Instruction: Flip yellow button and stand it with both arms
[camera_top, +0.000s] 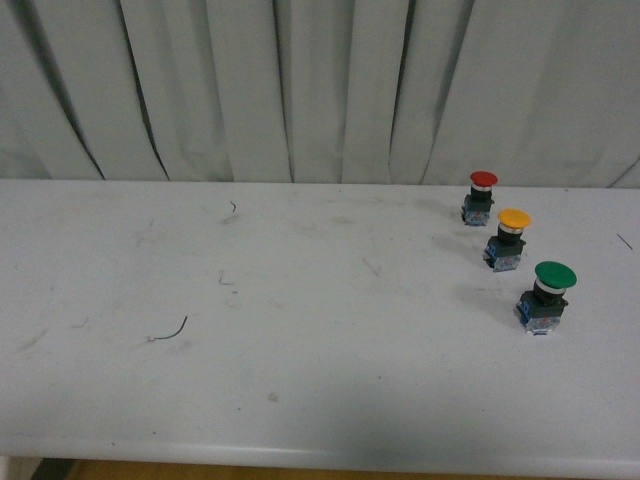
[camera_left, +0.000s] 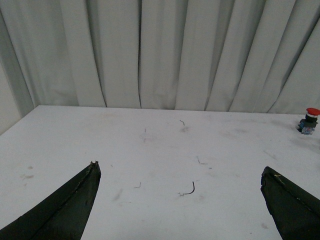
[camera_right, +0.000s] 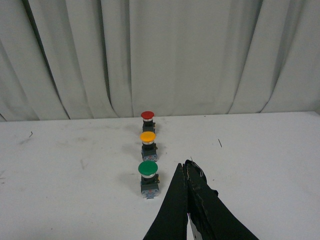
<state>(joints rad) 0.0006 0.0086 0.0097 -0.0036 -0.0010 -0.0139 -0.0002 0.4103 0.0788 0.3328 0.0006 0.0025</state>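
3 push-buttons on the white table (camera_top: 300, 380), all upright, caps up, in a diagonal row at right: 1 red button (camera_top: 481, 197) farthest, 1 yellow button (camera_top: 509, 238) in the middle, 1 green button (camera_top: 544, 296) nearest. None touching. 1 bit of dark wire (camera_top: 170, 330) lies near-left. Curtain (camera_top: 320, 90) behind. Left gripper (camera_left: 180, 175) w/ jaws wide apart, nothing btwn. Right gripper (camera_right: 186, 167) w/ jaws pressed together, empty, high above the table.

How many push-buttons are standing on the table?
3, in a row on the table's right side: red button farthest back, yellow button in the middle, green button nearest. None appears hidden.
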